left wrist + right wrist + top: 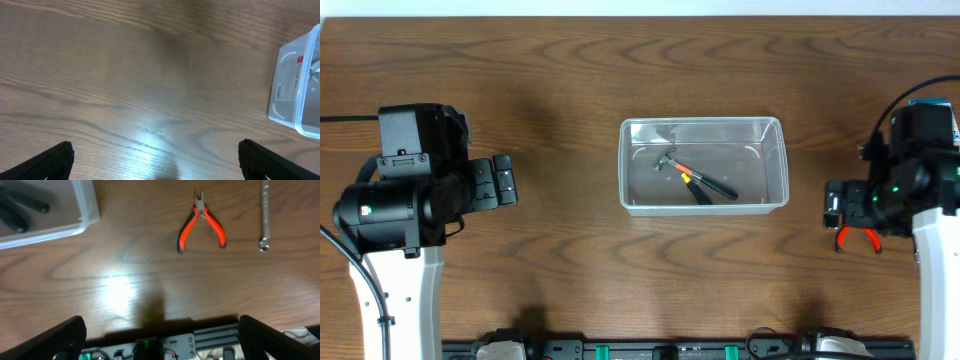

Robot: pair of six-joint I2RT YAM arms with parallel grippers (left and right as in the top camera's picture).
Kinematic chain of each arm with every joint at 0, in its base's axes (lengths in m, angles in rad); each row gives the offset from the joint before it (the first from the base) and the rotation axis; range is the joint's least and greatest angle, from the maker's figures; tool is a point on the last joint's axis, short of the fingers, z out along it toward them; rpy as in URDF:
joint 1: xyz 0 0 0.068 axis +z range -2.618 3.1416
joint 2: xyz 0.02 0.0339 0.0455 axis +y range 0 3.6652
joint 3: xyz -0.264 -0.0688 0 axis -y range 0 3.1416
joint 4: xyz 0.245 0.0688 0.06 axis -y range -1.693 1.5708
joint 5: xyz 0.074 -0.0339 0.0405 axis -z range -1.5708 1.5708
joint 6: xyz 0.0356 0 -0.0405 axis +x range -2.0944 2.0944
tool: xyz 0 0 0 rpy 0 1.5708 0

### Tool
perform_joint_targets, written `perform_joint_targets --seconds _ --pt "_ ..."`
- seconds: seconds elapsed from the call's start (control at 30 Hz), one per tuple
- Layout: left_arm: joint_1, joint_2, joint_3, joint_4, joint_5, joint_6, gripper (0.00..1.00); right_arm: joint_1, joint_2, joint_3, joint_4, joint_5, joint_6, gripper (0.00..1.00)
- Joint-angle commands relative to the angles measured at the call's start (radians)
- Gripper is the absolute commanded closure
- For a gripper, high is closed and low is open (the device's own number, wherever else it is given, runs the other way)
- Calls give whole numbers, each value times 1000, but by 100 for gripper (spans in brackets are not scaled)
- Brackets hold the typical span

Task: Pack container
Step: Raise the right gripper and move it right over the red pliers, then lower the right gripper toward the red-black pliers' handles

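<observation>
The clear container (pixel 704 123) stands at the table's middle. Inside it lie a small hammer (pixel 668 158) and a black-handled tool with a yellow mark (pixel 708 186). My left gripper (pixel 504 181) hovers well to its left, open and empty. In the left wrist view the gripper (pixel 155 165) has only bare wood between its fingers, with the container's end (pixel 295 85) far right. My right gripper (pixel 833 206) is right of the container, open and empty. Red-handled pliers (pixel 857 238) lie on the wood beside it. The right wrist view shows the pliers (pixel 201 222) ahead of the gripper (pixel 160 340).
A slim metal rod (pixel 264 215) lies right of the pliers. The container's corner (pixel 82 222) sits at that view's upper left. A black rail (pixel 670 350) runs along the table's front edge. A blue-edged box (pixel 932 103) peeks out behind the right arm.
</observation>
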Motion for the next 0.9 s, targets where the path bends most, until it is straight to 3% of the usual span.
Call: perform_joint_targets --seconds 0.0,0.2,0.53,0.67,0.87 --pt "5 5 3 -3 -8 -9 2 -14 6 -123 72 -3 17 1" --pt "5 5 3 -3 -8 -9 2 -84 80 -231 225 -18 40 1" --pt "5 5 3 -3 -7 -10 2 -121 118 -231 264 -32 48 1" --pt "5 5 3 -3 -8 -9 2 -122 119 -232 296 -25 153 1" --pt "5 5 3 -3 -8 -9 2 -122 119 -237 314 34 182 1"
